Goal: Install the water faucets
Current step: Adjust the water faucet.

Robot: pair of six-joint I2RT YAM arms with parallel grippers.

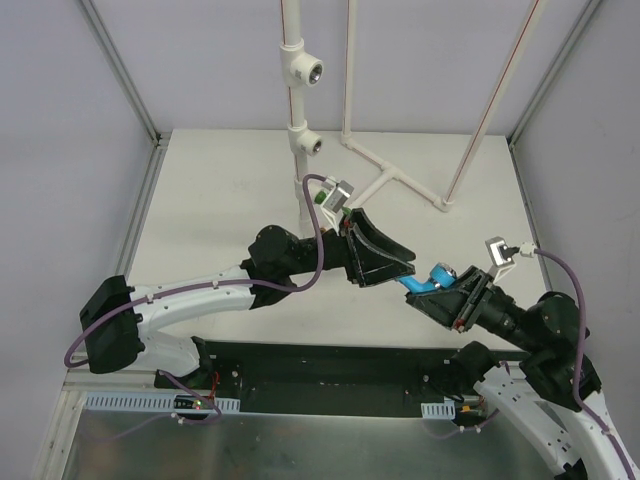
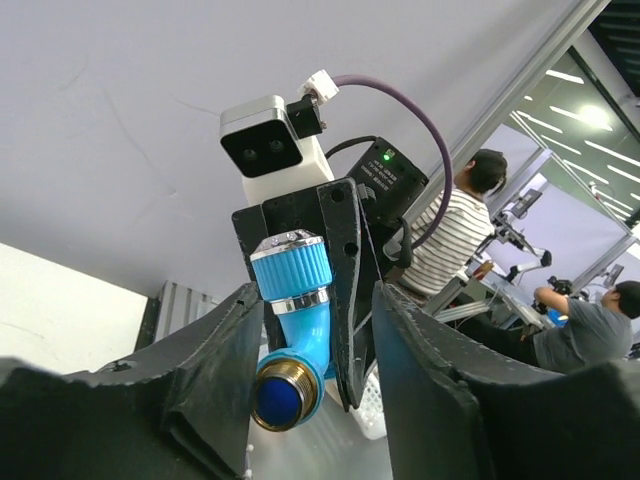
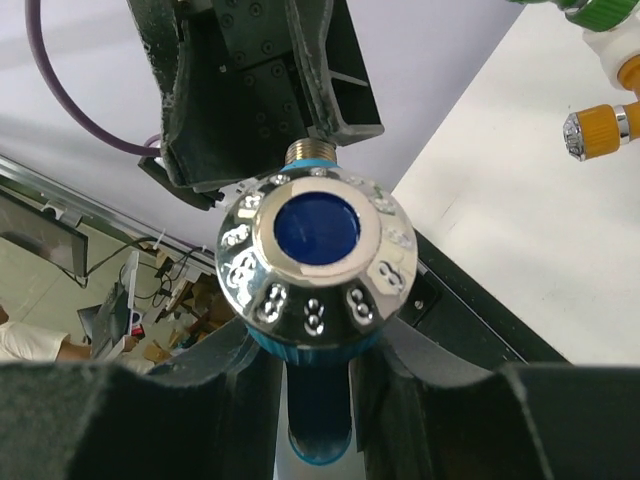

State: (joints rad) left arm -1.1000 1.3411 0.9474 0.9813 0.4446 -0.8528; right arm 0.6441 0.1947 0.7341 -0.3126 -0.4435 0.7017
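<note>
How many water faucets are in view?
3: the blue faucet in the right end effector; the orange faucet and green faucet at upper right of the right wrist view.

The left gripper's (image 2: 318, 295) two black fingers (image 2: 200, 390) stand apart, rising from 7 and 5 o'clock. In the gap is a light blue faucet (image 2: 292, 310), clamped by the right gripper (image 2: 305, 370) facing the lens. Its brass threaded end points toward 7 o'clock and its chrome-topped knob toward 12. A white wrist camera (image 2: 272, 145) sits above it. At 3 o'clock is a person in a striped shirt (image 2: 455, 235).
</note>
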